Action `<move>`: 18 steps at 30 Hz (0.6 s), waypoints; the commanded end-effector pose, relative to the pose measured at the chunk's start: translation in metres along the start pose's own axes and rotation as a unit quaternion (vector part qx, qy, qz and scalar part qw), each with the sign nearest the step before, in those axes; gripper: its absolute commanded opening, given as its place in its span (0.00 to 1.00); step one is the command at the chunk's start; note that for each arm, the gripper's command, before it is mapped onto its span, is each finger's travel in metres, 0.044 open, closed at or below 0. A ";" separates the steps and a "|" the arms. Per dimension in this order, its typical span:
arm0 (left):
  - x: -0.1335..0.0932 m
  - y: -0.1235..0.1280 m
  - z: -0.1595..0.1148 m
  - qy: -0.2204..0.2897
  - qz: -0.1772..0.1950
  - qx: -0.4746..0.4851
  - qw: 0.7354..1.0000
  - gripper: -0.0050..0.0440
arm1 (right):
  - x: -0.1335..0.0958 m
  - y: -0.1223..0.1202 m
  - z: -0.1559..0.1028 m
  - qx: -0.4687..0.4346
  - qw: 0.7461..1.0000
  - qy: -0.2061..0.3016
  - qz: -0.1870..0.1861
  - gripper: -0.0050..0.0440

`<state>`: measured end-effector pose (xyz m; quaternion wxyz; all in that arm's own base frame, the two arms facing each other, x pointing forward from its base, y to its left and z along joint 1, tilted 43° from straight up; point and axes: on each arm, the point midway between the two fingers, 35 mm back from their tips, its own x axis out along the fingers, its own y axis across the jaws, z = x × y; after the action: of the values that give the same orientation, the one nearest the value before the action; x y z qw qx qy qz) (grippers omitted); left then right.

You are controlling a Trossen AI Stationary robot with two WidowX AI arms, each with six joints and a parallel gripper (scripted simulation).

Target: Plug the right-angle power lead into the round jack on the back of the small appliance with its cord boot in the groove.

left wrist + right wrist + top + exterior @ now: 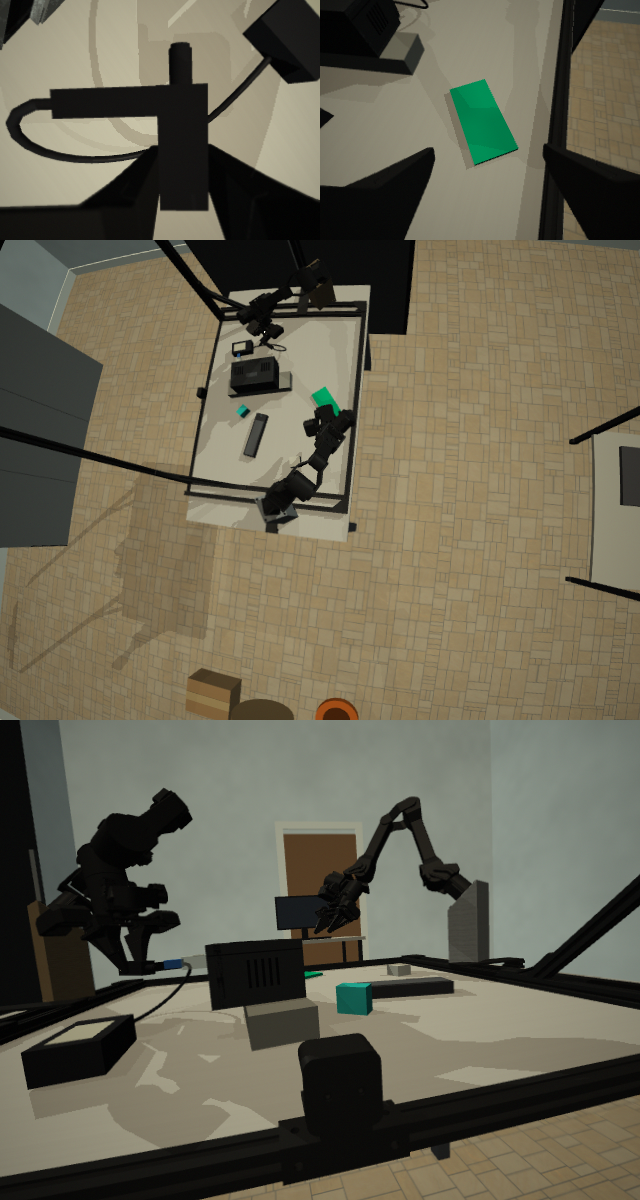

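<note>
My left gripper is shut on the black right-angle plug, held above the table. Its round barrel points up in the left wrist view, and the boot points left. The cord curves in a slack loop to the power brick on the table. The black appliance stands on a grey block. The jack is not visible. My right gripper is open and empty, in the air.
A blue piece and a pale bar show beside the appliance's back. A green slab lies below the right gripper. A teal cube and long dark bar lie on the appliance's other side.
</note>
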<state>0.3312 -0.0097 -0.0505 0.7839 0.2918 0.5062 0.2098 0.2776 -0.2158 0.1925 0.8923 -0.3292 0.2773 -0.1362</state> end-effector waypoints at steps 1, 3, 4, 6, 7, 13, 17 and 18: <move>0.001 -0.002 0.012 0.003 0.011 -0.037 0.999 0.10 | 0.000 -0.001 0.000 -0.002 1.000 0.000 -0.002 0.92; 0.002 -0.003 0.017 0.006 0.017 -0.058 0.998 0.10 | 0.000 -0.001 0.000 -0.002 1.000 0.000 -0.002 0.92; 0.003 -0.003 0.019 0.007 0.020 -0.069 0.997 0.10 | 0.000 -0.001 0.000 -0.002 1.000 0.000 -0.002 0.92; 0.004 -0.004 0.025 0.009 0.027 -0.090 0.996 0.10 | 0.000 -0.001 0.000 -0.002 1.000 0.000 -0.002 0.92; 0.004 -0.004 0.027 0.010 0.030 -0.100 0.994 0.10 | 0.000 -0.001 0.000 -0.002 1.000 0.000 -0.002 0.92; 0.006 -0.005 0.037 0.013 0.043 -0.141 0.989 0.10 | 0.000 -0.001 0.000 -0.002 1.000 0.000 -0.002 0.92; 0.007 -0.006 0.047 0.014 0.057 -0.182 0.982 0.10 | 0.000 -0.001 0.000 -0.002 1.000 0.000 -0.002 0.92; 0.008 -0.006 0.049 0.014 0.060 -0.192 0.979 0.10 | 0.000 -0.001 0.000 -0.002 1.000 0.000 -0.002 0.92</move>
<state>0.3716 -0.0196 -0.0434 0.8036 0.1825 0.4608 0.3296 0.2776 -0.2158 0.1925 0.8923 -0.3293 0.2773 -0.1362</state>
